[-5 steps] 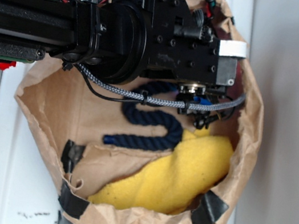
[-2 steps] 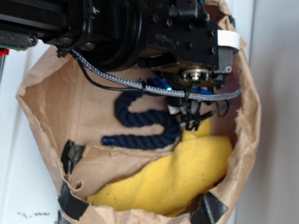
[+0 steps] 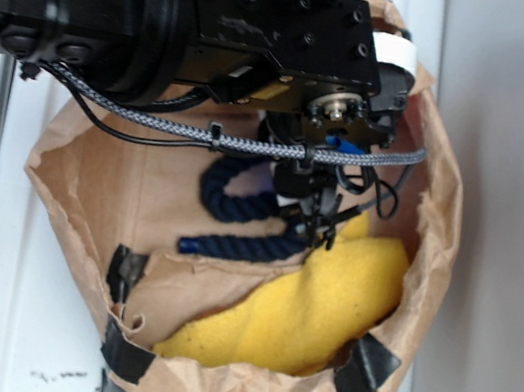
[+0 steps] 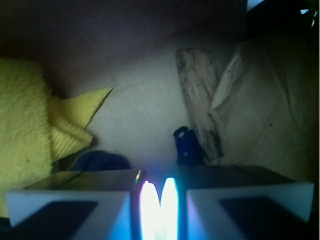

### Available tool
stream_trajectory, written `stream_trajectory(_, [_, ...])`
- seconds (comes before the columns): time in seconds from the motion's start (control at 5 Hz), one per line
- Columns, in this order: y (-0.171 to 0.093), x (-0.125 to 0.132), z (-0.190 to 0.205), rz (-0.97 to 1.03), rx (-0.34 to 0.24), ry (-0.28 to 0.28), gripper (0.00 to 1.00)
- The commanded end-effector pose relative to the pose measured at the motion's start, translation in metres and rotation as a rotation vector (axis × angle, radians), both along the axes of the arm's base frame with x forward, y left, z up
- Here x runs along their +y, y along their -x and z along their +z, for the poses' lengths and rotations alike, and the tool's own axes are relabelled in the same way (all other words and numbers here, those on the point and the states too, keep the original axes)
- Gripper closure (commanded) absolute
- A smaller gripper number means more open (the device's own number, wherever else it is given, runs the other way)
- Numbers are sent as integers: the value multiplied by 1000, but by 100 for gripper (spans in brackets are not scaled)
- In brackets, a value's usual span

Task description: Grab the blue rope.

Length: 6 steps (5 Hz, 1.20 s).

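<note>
No legible writing. Brown paper bag (image 3: 93, 176) on a white surface. Blue rope (image 3: 240, 207) — centre of frame, on the bag floor beside the yellow cloth (image 3: 313, 307). Gripper (image 3: 312, 210) over the rope's right bend — opening and hold cannot be told.

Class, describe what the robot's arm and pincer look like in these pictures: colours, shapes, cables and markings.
The arm is boxy black metal dotted with round screws. A grey braided cable held by black ties runs beneath it, with red wires at the top. The pincer is small and black.
</note>
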<state>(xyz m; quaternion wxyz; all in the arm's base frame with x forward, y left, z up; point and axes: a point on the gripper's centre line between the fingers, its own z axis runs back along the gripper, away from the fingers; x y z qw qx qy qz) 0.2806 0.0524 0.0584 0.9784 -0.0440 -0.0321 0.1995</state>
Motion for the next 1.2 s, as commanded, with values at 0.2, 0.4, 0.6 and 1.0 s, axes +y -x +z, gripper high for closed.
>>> stream_trajectory(0.2, [0,4,-1,14,-31,-51,0])
stream_trajectory(0.4, [3,6,-20,104,56,-85,0])
stream_trajectory(0.6, [5,16,-26,208,150,-15,0])
stream_trajectory(1.0, [11,19,-24,314,177,13,0])
